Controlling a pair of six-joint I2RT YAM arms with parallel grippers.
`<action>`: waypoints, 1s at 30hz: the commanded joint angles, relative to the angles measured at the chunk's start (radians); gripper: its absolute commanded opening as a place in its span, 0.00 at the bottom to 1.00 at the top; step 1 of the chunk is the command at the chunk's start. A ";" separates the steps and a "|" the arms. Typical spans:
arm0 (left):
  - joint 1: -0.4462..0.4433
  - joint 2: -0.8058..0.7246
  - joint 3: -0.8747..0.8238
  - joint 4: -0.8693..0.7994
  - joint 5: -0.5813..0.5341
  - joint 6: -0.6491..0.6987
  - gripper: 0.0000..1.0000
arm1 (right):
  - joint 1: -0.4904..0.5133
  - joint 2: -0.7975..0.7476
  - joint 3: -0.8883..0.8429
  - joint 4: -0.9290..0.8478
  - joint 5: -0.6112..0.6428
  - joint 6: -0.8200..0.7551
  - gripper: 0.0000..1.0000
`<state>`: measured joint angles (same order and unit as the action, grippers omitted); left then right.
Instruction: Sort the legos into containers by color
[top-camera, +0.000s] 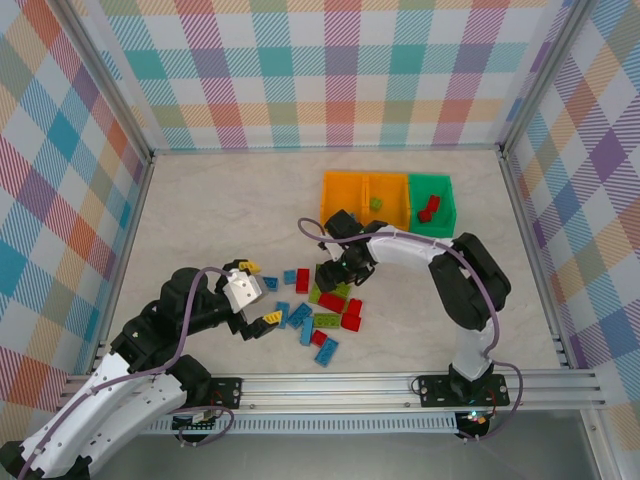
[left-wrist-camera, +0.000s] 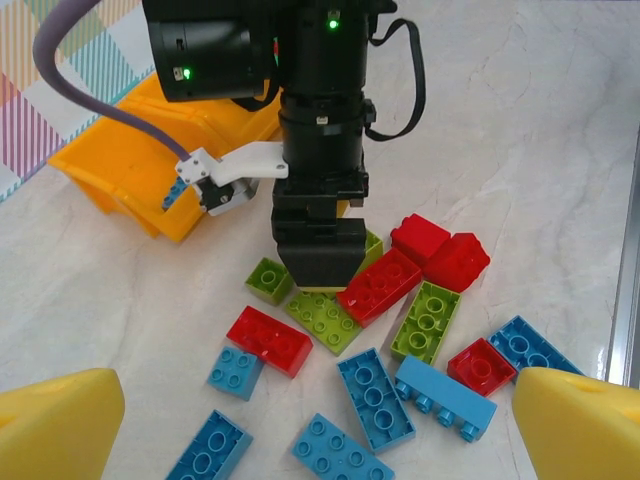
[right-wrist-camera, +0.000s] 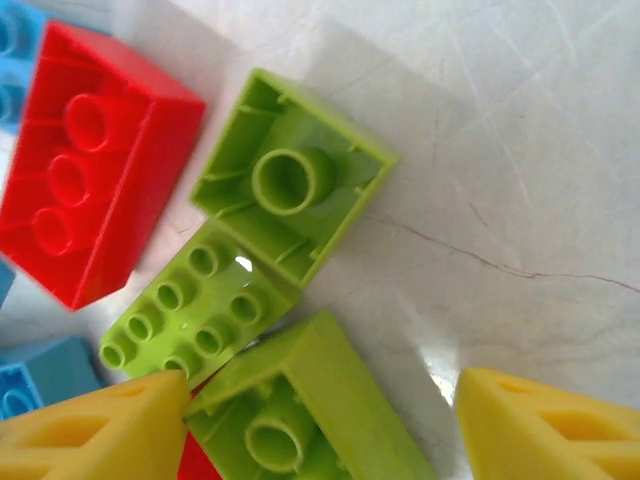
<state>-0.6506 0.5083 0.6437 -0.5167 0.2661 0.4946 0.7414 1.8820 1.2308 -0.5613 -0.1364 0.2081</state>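
Note:
The legos, in blue, lime and red, lie in a loose pile in front of the containers: two orange bins and a green bin. A lime piece lies in the second orange bin, and red pieces lie in the green bin. My right gripper is down on the pile, open around an upturned lime brick. That brick touches the left fingertip and stands apart from the right one. My left gripper hovers wide open over blue bricks, facing the right gripper.
Plaid walls close the table at the back and both sides. An aluminium rail runs along the near edge. Red and lime bricks crowd the right gripper. A lime studded plate lies flat beside it.

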 joint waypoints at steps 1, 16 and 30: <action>0.012 -0.008 -0.015 0.035 0.018 -0.005 1.00 | 0.007 0.013 0.020 -0.006 0.062 0.023 0.66; 0.016 -0.011 -0.021 0.038 0.034 -0.004 1.00 | -0.024 -0.160 -0.064 0.016 0.274 0.130 0.32; 0.019 -0.022 -0.028 0.049 0.018 -0.010 1.00 | -0.340 -0.117 0.207 0.148 0.414 0.069 0.27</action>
<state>-0.6449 0.4976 0.6292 -0.5121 0.2790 0.4938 0.4496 1.6676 1.3624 -0.4389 0.2733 0.2989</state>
